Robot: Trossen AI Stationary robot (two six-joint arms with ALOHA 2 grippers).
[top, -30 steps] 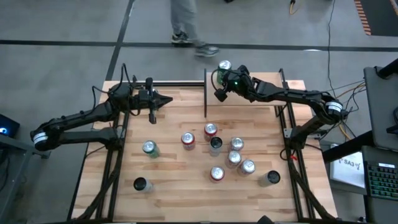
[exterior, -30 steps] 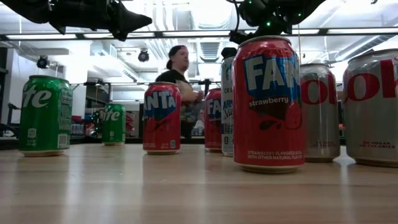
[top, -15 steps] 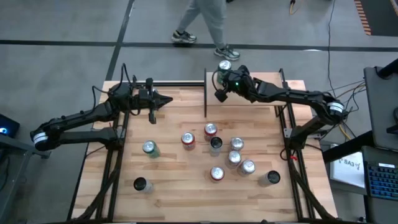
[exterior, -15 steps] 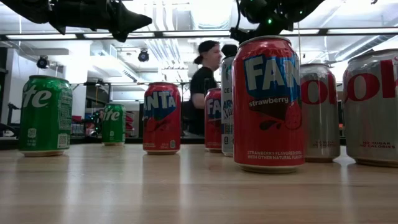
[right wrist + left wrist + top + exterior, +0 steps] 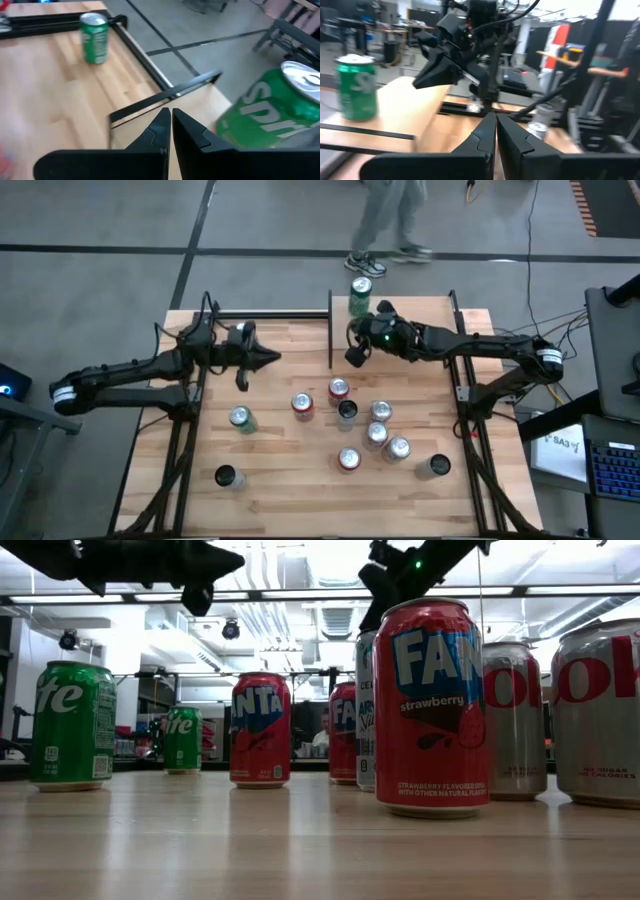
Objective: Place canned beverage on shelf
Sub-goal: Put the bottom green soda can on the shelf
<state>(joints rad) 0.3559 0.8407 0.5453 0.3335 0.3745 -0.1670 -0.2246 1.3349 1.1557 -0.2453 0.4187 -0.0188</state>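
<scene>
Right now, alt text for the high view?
A green can stands on the small shelf at the table's far edge, with the shut right gripper beside it. The shut left gripper hangs at far left; ten more cans stand mid-table.

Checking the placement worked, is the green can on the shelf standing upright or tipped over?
Upright. The green can stands on the shelf, lid up, and the shut right gripper is clear of it.

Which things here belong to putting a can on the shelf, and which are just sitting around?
Part of the job:
- green Sprite can, standing on the shelf
- shelf, light wood
- right claw, shut, beside the can

Lying about:
- strawberry Fanta can
- cluster of cans mid-table
- left claw, shut, waiting
</scene>
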